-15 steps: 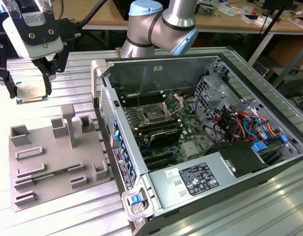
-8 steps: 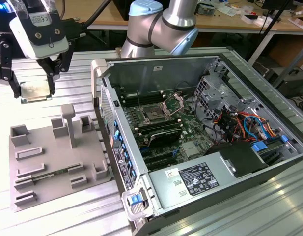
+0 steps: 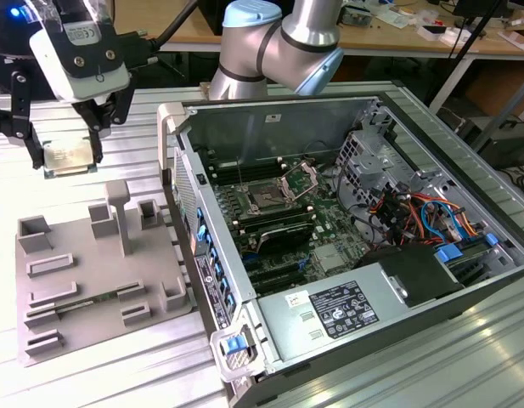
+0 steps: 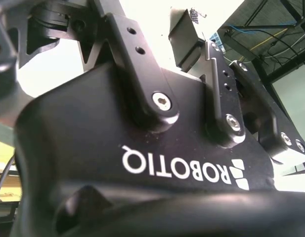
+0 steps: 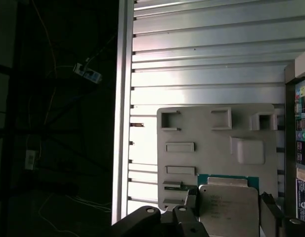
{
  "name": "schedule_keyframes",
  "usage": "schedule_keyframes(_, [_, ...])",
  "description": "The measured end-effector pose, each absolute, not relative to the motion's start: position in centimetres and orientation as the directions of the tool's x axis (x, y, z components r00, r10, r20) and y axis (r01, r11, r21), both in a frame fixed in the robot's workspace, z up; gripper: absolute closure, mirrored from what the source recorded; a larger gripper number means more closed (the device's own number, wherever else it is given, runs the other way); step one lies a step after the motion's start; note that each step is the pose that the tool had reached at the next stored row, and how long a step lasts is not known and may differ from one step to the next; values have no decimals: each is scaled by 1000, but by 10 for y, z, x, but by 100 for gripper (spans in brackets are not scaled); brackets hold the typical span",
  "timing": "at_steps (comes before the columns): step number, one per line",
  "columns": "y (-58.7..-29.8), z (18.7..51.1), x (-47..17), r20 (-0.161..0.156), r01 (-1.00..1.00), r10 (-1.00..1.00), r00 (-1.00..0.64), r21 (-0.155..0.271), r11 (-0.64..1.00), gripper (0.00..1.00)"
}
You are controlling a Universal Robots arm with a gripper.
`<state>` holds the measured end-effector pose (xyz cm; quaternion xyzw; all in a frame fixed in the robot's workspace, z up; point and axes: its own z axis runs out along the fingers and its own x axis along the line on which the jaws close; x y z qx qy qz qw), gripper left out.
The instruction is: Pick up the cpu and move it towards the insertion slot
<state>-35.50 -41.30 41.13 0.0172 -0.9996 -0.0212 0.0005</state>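
The cpu [image 3: 70, 158], a thin square chip with a pale metal top, hangs in the air above the ribbed table at the exterior view's left. My gripper [image 3: 66, 146] is shut on it, one black finger on each side. It is clear of the grey tray [image 3: 92, 280] below. In the first wrist view the cpu [image 5: 229, 207] sits between the fingers [image 5: 190, 200], over the near edge of the tray [image 5: 216, 143]. The insertion slot [image 3: 266, 198], dark and square with its steel bracket raised, lies inside the open computer case to the exterior view's right of the gripper.
The case wall [image 3: 181, 161] stands between the gripper and the socket. Raised blocks and a post [image 3: 119, 212] rise from the tray. Memory slots, cables [image 3: 414, 212] and a power supply [image 3: 346, 310] crowd the case. The arm [image 3: 278, 42] reaches over from behind.
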Motion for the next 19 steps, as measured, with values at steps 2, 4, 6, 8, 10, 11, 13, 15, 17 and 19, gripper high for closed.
schedule_keyframes(2, [-413,411,-354,0,-34,-34,-999,42,999,45])
schedule_keyframes(4, [-413,411,-352,0,-34,-34,-999,42,999,45])
schedule_keyframes(6, [-413,411,-351,0,-34,-34,-999,42,999,45])
schedule_keyframes(8, [-413,411,-350,0,-34,-34,-999,41,999,45])
schedule_keyframes(10, [-413,411,-348,0,-34,-34,-999,41,999,45])
schedule_keyframes(11, [-413,411,-347,0,-34,-34,-999,41,999,45])
schedule_keyframes(13, [-413,411,-346,0,-34,-34,-999,41,999,45])
schedule_keyframes(15, [-413,411,-345,0,-34,-34,-999,40,999,45])
schedule_keyframes(17, [-413,411,-343,0,-34,-34,-999,40,999,45])
schedule_keyframes(19, [-413,411,-341,1,-34,-34,-999,40,999,45])
